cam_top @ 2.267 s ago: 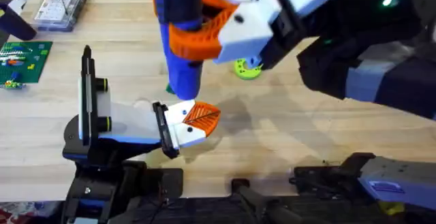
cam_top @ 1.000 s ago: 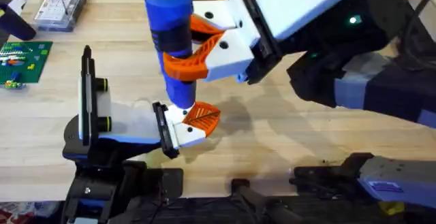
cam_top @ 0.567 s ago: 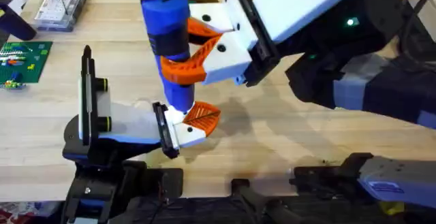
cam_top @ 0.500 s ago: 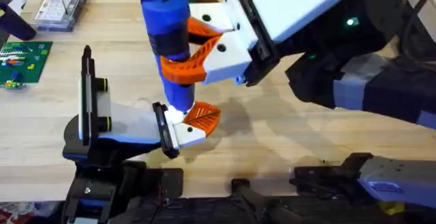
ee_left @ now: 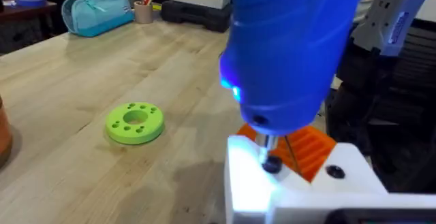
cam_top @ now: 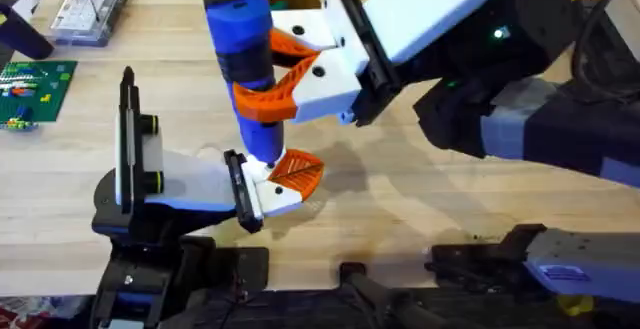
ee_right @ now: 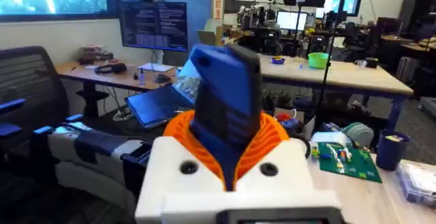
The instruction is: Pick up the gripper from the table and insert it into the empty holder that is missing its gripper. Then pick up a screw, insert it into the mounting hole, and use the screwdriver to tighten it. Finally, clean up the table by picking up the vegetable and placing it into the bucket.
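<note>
Currently your right gripper (cam_top: 275, 77) has its jaws clamped on the screwdriver (cam_top: 245, 59), held upright, tip down on the white part at the left gripper (cam_top: 290, 174); left jaws' opening: cannot tell. Green disc (ee_left: 135, 122) lies on the bench (cam_top: 400, 204) nearby.

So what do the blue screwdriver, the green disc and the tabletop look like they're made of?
The screwdriver: smooth blue plastic by its even sheen, with a thin metal tip. The green disc: probably matte plastic, uniform bright color, with small holes around its central hole. The table: light wood, visible grain and plank seams, possibly a laminate.
</note>
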Controlling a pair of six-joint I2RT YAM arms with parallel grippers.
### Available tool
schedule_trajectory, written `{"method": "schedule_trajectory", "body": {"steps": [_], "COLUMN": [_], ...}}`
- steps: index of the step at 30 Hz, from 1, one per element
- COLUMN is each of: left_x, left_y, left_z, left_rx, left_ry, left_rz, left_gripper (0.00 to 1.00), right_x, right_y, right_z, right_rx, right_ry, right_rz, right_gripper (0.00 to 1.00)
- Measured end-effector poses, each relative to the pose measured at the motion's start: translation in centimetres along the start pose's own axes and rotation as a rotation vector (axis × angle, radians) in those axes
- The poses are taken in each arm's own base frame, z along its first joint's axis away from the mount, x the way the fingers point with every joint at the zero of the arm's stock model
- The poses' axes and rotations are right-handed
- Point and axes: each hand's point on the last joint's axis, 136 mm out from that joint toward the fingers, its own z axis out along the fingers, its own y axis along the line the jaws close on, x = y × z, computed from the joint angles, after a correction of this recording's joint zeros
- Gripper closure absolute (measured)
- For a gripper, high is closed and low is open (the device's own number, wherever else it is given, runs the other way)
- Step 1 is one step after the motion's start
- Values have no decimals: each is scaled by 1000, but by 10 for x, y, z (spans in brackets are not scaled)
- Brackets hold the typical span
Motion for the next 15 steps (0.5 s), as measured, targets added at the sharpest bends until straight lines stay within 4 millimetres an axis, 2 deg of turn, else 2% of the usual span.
{"method": "schedule_trajectory", "body": {"steps": [15], "left_x": [0], "left_y": [0], "left_z": [0], "left_rx": [0], "left_ry": [0], "left_rz": [0], "left_gripper": [989], "right_x": [-5], "right_y": [4], "right_z": [1], "right_rx": [-11], "right_ry": [-16], "right_rz": [-17], "right_gripper": [975]}}
